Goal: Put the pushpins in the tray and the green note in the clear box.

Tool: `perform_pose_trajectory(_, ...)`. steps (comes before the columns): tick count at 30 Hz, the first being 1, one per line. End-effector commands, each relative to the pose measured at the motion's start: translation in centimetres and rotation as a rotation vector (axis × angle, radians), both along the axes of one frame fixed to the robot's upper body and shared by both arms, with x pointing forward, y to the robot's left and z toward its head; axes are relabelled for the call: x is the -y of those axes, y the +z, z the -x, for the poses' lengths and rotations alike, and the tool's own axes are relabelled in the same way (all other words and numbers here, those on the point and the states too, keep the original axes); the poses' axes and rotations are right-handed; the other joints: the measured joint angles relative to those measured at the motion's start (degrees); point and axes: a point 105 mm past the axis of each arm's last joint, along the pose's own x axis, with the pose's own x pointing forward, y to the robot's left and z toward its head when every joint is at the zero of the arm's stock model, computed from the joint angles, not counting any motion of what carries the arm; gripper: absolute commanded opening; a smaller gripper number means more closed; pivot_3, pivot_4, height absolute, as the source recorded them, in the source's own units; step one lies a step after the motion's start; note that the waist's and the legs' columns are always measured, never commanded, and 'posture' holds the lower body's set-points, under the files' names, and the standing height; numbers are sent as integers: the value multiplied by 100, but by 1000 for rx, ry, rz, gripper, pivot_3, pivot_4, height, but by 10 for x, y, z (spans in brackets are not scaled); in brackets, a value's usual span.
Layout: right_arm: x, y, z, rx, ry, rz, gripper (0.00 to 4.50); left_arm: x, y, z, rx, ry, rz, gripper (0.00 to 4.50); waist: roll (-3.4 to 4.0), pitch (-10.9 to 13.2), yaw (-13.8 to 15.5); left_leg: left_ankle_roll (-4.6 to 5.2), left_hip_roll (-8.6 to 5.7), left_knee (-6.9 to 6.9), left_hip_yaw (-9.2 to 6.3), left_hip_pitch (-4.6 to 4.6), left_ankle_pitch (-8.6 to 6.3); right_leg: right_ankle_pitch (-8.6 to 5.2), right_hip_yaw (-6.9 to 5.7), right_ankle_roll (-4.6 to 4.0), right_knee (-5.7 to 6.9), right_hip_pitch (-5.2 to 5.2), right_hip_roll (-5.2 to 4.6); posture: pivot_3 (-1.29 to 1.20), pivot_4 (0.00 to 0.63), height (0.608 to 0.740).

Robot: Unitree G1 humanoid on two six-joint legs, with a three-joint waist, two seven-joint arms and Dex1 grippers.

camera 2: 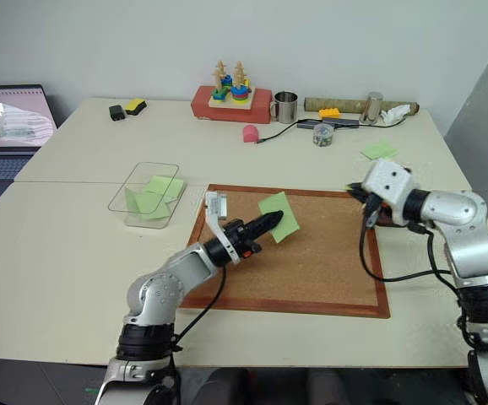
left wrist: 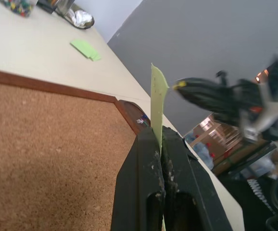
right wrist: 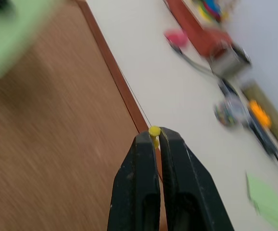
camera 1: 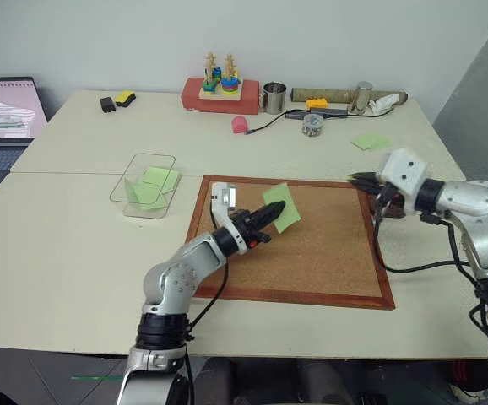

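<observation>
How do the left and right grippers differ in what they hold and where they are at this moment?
The left gripper holds the green note over the cork board; the right gripper pinches a yellow pushpin at the board's right edge. The note sticks out well past the left fingers; the pushpin barely peeks from the right ones. Both are shut.

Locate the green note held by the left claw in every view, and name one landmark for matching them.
Left eye view: green note, centre, above the cork board, at the left claw tip.
Right eye view: centre, again over the board.
Left wrist view: edge-on, rising between the fingers.
Right wrist view: blurred green patch, upper-left corner.
Shared landmark: the board's wooden frame.
</observation>
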Motion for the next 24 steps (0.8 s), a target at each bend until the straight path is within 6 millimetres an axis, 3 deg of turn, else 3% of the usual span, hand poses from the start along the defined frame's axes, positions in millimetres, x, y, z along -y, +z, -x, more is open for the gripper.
perform_pose_trajectory(1,24,-6,-17,-3,-117,58,0,-5,18,15,94,-8,-21,29,0,0,-6,0,0,-1,0,0,0,0,0,0,0,0,0,0,150,740)
perform_pose_trajectory(9,37,-38,-37,-73,-185,112,0,-8,16,30,111,0,-66,29,1,3,0,0,-1,2,9,0,0,0,9,0,-1,1,-1,0,150,740)
perform_pose_trajectory(19,46,-45,-45,-82,-213,138,0,-5,12,35,108,12,-73,29,2,4,2,0,-2,3,8,1,0,0,9,0,-2,2,0,0,150,740)
perform_pose_trajectory(24,48,-45,-44,-83,-218,139,1040,-6,12,34,107,13,-74,0,2,4,2,0,-2,4,8,1,0,0,8,-1,0,2,0,0,150,740)
